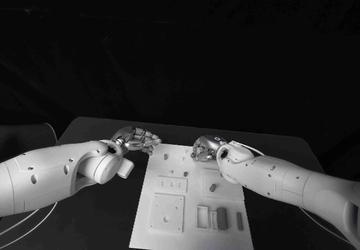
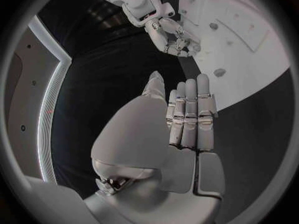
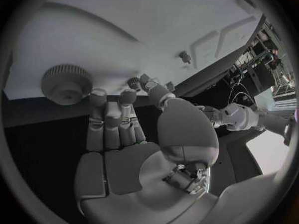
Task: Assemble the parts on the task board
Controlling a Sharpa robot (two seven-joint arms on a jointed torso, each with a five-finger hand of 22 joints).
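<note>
The task board [image 1: 191, 198] lies flat in the middle of the table [image 1: 98, 130], between the two hands. Small parts sit on it: a dark part [image 1: 213, 187] near the middle and a long dark part [image 1: 221, 217] standing in a slot at the near end, well away from both sets of fingers. In the right wrist view a round toothed part [image 3: 67, 82] sits on the board just past the fingertips [image 3: 127, 97].

The right hand [image 1: 204, 148] hangs over the far right corner of the board. Its fingers are partly curled and hold nothing. The left hand [image 1: 137, 140] hovers just beside the far left edge, over the table. Its fingers [image 2: 190, 112] are partly curled and empty.

I think the job has barely begun. To do it well, the right hand should come down slowly over the toothed part and pinch it by its sides.

The raised blocks on the board [image 1: 171, 184] could get bumped. The left hand is close, so the two hands should stay apart.
</note>
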